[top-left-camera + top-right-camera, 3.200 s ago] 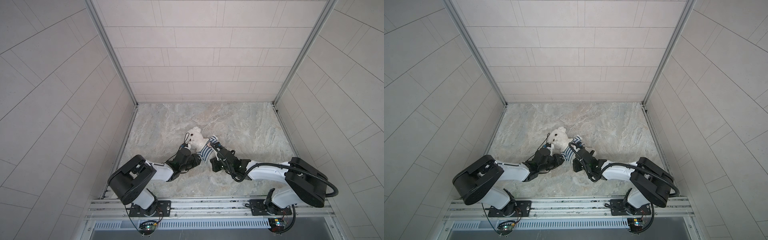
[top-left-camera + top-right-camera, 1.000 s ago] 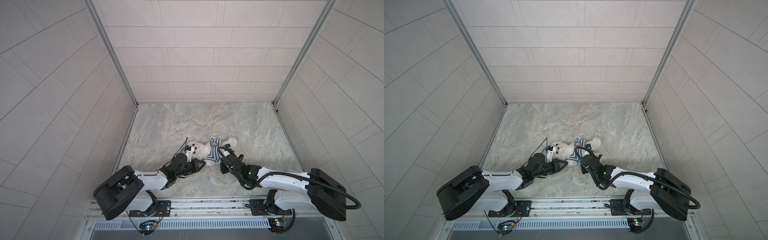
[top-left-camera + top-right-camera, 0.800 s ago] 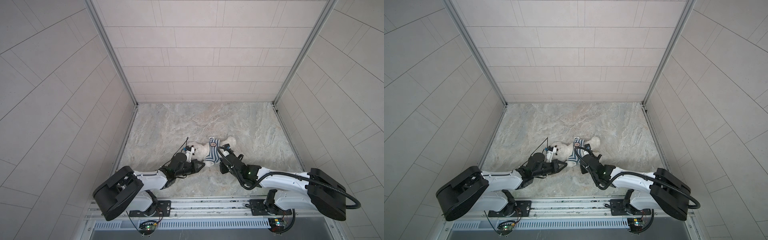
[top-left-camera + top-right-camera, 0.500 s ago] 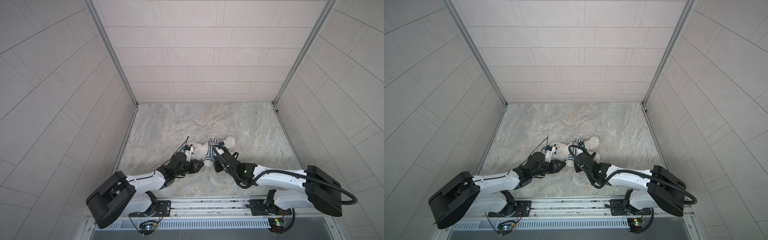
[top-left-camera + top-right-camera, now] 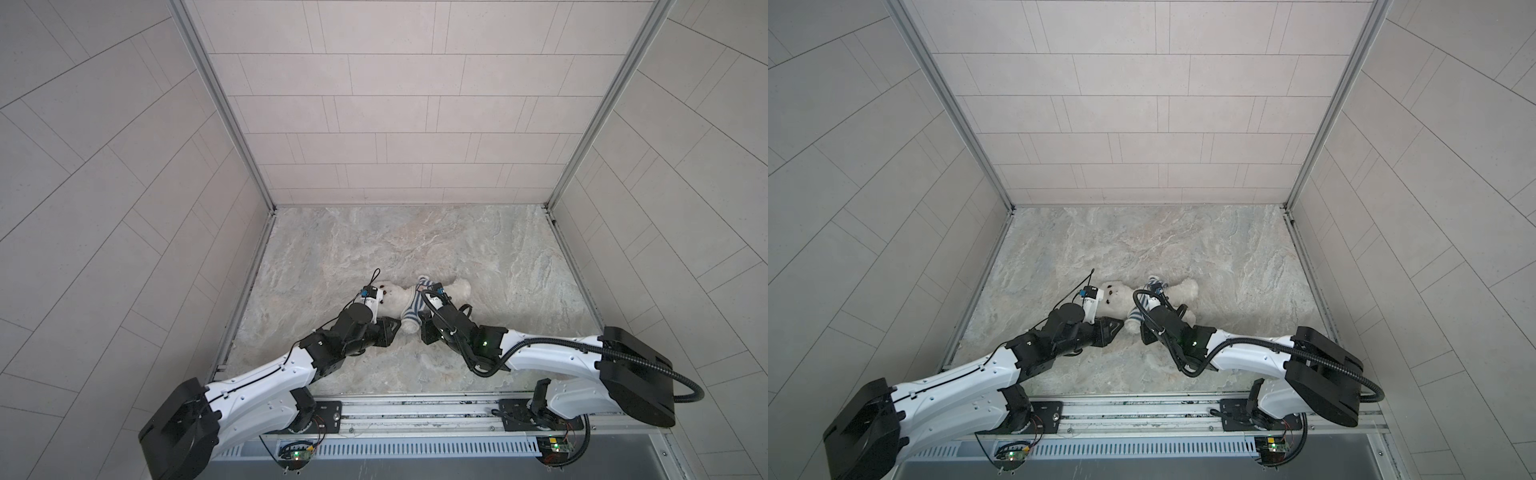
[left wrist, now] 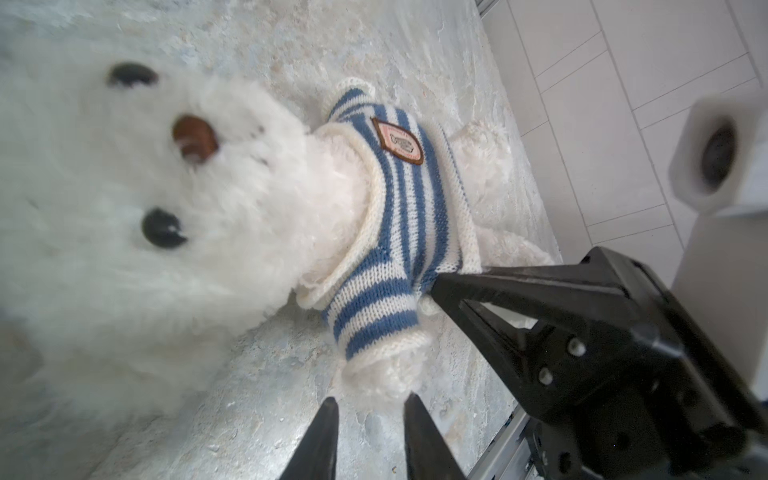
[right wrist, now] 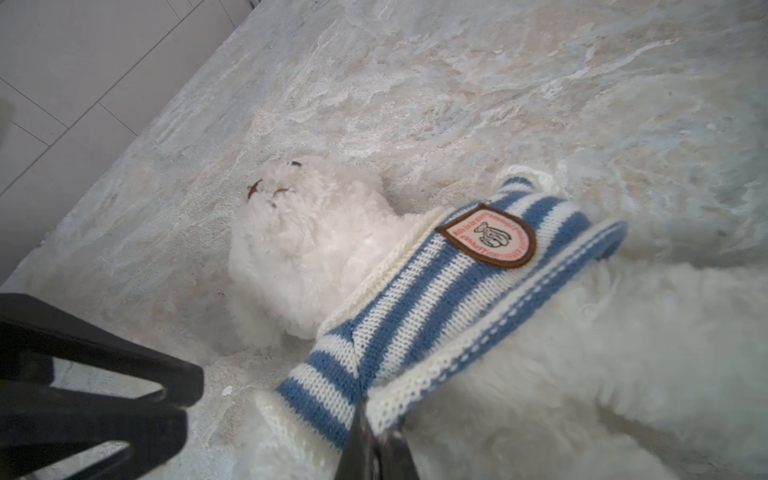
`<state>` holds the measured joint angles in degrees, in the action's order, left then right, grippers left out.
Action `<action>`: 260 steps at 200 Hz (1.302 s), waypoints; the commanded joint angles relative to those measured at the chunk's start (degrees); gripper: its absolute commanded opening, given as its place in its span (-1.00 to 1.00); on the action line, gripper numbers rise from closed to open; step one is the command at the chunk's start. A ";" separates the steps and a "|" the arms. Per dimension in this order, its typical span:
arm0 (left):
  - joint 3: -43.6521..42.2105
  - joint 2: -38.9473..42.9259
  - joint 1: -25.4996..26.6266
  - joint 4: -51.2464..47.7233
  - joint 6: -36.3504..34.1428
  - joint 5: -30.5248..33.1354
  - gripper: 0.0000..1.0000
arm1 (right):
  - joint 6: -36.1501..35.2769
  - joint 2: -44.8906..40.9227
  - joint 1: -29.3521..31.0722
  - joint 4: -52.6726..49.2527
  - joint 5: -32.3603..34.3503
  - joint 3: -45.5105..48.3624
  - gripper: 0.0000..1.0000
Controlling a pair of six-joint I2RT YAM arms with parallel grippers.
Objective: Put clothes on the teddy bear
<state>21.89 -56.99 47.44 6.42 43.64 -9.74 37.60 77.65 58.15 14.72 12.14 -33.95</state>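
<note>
The teddy bear (image 5: 392,299) (image 5: 1117,297) lies on its back on the marble floor, head to the left, in both top views. A blue-and-white striped shirt (image 5: 413,309) (image 6: 399,232) with a badge covers its chest, and one white paw (image 6: 382,370) sticks out of the near sleeve. My left gripper (image 5: 397,326) (image 6: 370,399) is open by a narrow gap, its tips just short of that paw, holding nothing. My right gripper (image 5: 426,328) (image 7: 376,419) is shut on the shirt's lower hem at the bear's side. The bear's legs (image 5: 457,289) lie bare to the right.
Tiled walls close the floor on the left, back and right (image 5: 582,270). A metal rail (image 5: 415,409) with both arm bases runs along the front. The two grippers' fingers lie close together beside the bear's near arm (image 7: 191,395).
My left gripper has opened and now holds nothing. The bear and shirt have shifted a little to the left, with the right gripper still shut on the hem.
</note>
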 commanded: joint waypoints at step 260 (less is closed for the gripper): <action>0.42 -8.11 -0.10 5.01 2.16 6.23 -0.94 | 1.35 2.12 2.14 11.87 0.35 1.93 -1.00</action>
<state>22.28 -66.50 47.99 10.37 45.87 -3.95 40.49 82.83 59.92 25.56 8.78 -33.74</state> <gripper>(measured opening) 0.076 0.055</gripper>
